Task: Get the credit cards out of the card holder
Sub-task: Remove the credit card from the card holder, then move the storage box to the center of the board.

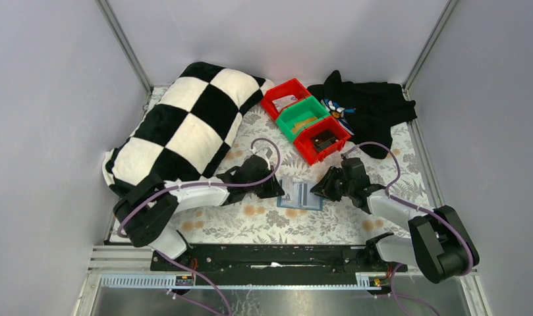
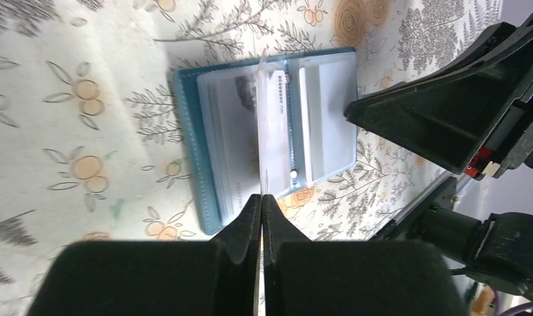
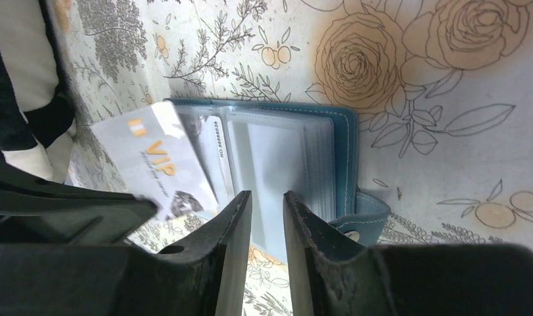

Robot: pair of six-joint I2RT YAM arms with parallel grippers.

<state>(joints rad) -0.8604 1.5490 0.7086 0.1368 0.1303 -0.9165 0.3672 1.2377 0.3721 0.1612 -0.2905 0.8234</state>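
The card holder [image 2: 188,131] is laid open on the floral tablecloth [image 1: 270,224], between the two grippers and near the table's front edge, with its pale clear-sleeved lining turned up. The left gripper [image 2: 262,201] is closed tight on a credit card [image 3: 151,155], a pale card printed with "VIP" in orange. The card is held on edge above the holder's left panel, close to the spine. Whether its far end is free of the pocket cannot be told. Another card [image 2: 227,145] is seen through the sleeve of the left panel. The right gripper [image 3: 267,201] is set over the holder's right panel with its jaws parted by a narrow gap, through which the sleeves are seen. Behind the holder, a red bin [image 1: 286,99], a green bin [image 1: 303,117] and a second red bin [image 1: 324,139] are lined up in a diagonal row. A black-and-white checked pillow [image 1: 184,125] is placed at the left and a black cloth [image 1: 372,105] at the back right
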